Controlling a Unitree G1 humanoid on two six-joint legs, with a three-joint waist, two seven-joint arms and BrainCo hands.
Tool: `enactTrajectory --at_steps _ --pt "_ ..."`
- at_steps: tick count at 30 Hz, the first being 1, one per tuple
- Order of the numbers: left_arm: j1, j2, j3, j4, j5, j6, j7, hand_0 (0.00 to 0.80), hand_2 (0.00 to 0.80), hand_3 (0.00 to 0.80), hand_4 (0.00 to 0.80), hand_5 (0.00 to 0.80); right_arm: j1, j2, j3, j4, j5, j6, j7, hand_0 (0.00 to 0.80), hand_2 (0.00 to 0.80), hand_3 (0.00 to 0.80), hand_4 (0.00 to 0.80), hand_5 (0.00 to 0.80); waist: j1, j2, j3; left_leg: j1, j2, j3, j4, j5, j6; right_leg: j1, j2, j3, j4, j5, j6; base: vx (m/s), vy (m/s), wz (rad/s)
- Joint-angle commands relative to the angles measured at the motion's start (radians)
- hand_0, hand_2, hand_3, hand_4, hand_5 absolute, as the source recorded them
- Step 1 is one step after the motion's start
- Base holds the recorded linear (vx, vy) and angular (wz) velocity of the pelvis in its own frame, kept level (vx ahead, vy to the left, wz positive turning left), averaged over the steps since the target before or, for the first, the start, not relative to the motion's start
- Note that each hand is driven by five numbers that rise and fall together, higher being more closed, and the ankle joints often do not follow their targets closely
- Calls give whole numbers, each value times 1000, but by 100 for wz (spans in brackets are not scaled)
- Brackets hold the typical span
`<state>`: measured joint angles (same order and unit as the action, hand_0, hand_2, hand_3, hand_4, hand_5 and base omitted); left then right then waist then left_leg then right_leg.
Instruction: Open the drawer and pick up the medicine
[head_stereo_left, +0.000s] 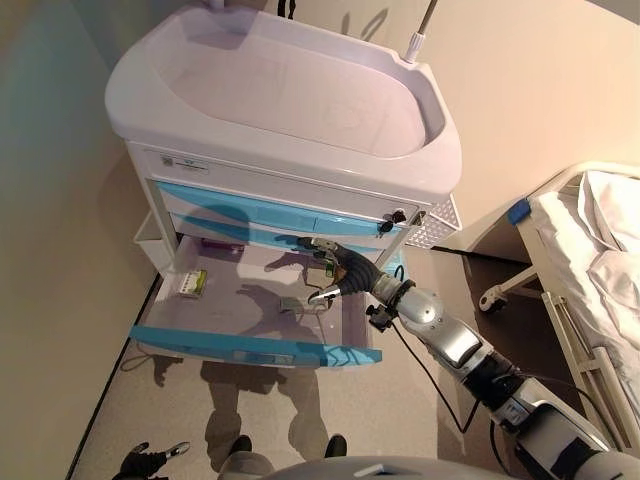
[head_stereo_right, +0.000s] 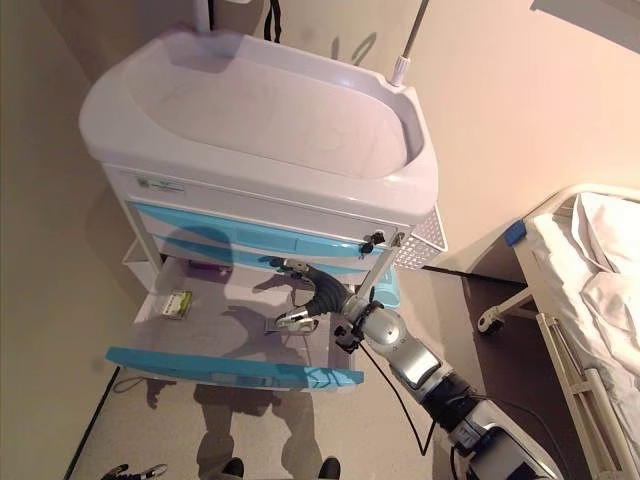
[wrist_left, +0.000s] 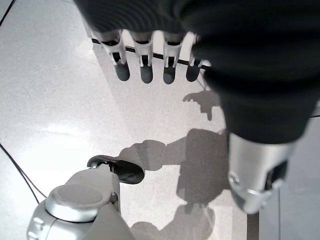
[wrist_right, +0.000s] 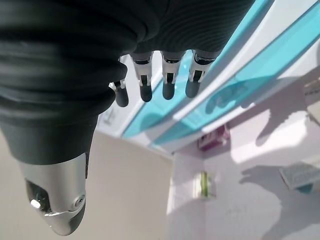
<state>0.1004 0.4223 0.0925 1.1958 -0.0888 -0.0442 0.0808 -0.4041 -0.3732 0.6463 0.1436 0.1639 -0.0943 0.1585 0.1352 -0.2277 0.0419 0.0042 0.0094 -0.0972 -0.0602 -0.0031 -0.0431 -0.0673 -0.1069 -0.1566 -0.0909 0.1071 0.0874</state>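
The bottom drawer (head_stereo_left: 250, 345) of the white medical cart (head_stereo_left: 290, 90) stands pulled out, its blue front nearest the robot. Inside it, the right hand (head_stereo_left: 335, 275) hovers over the right side with fingers straight and spread, holding nothing. A small flat packet (head_stereo_left: 293, 304) lies just beside the fingertips. The green and white medicine box (head_stereo_left: 193, 284) lies near the drawer's left wall, well apart from the hand. A purple item (wrist_right: 214, 138) sits at the drawer's back. The left hand (wrist_left: 150, 55) hangs over the floor (wrist_left: 55, 110), fingers relaxed and empty. A bed (head_stereo_left: 590, 250) stands at right.

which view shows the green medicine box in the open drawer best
The left eye view: the green medicine box lies unobstructed at the drawer's left. The right eye view matches; the right wrist view shows it small, the left wrist view not at all.
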Motion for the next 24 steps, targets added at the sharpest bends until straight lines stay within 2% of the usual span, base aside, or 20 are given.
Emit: enactTrajectory --at_steps 1,5,18,24 --pt "-38 35 -7 40 59 -2 19 0 0 0 0 0 -72 31 21 8 -27 -24 -2 0 0 0 0 0 34 -17 24 -84 -38 -63 0 38 29 21 0 -22 53 -48 59 0 0 0" --pt "-38 44 -7 37 56 0 21 0 0 0 0 0 -84 42 38 27 -48 -23 -6 0 0 0 0 0 44 -26 42 -92 -41 -70 19 33 30 19 2 -26 69 -60 56 -14 -27 10" --pt "-124 90 -48 23 4 3 57 0 0 0 0 0 -235 130 83 214 -130 -18 -95 0 0 0 0 0 93 -67 218 -205 -61 -110 143 24 39 -76 -3 -51 196 -91 42 -81 -32 11" --pt "-152 89 -74 6 -12 1 69 0 0 0 0 0 -270 142 80 263 -170 -14 -128 0 0 0 0 0 104 -68 255 -265 -73 -131 221 6 40 -109 -11 -63 249 -111 35 -48 -21 8"
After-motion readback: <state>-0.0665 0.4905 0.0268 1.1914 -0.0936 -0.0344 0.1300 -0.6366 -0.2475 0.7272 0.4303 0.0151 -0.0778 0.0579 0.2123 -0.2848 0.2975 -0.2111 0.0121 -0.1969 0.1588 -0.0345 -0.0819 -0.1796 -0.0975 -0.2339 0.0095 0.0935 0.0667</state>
